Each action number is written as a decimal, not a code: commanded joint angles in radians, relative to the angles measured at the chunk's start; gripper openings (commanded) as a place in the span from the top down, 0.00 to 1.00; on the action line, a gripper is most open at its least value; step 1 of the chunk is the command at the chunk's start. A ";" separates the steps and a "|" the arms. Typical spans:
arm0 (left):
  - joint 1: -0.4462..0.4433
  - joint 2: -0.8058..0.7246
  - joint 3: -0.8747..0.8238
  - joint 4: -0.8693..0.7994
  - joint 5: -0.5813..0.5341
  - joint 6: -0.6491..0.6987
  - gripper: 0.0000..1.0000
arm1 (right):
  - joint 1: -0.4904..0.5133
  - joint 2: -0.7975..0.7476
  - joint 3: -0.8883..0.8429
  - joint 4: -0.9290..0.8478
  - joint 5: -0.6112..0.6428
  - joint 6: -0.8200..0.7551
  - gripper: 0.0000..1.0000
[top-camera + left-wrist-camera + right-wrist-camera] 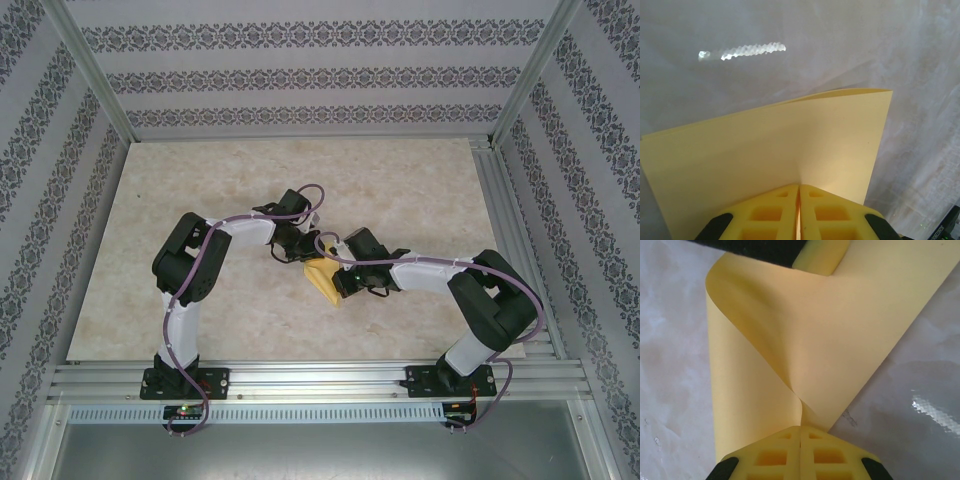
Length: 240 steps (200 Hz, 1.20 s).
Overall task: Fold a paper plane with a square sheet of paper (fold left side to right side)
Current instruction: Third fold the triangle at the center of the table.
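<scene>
Marbled table (180, 180), patterned walls (300, 80), yellow paper (322, 278)

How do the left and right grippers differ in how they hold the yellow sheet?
The left gripper pinches the square sheet of paper where it looks smooth and doubled over; the right gripper pinches it where it buckles into a curl. From above, the left gripper comes from the far left, the right gripper from the right. Both are shut on the same sheet.
</scene>
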 commanded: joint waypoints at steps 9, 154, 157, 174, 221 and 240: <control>-0.021 0.039 -0.003 -0.036 -0.037 0.019 0.88 | -0.018 0.024 0.024 0.009 0.008 0.009 1.00; -0.021 0.040 -0.013 -0.027 -0.036 0.018 0.89 | -0.031 0.034 0.049 0.013 0.002 0.015 1.00; -0.021 0.041 -0.013 -0.026 -0.036 0.019 0.89 | -0.030 0.036 0.050 0.013 0.002 0.015 1.00; -0.021 0.041 -0.013 -0.025 -0.036 0.017 0.89 | -0.030 0.033 0.047 0.017 -0.001 0.017 1.00; -0.021 0.041 -0.014 -0.023 -0.037 0.015 0.89 | -0.039 0.003 0.033 0.010 0.009 0.014 1.00; -0.021 0.041 -0.014 -0.023 -0.037 0.015 0.89 | -0.042 0.014 0.034 0.012 0.001 0.016 1.00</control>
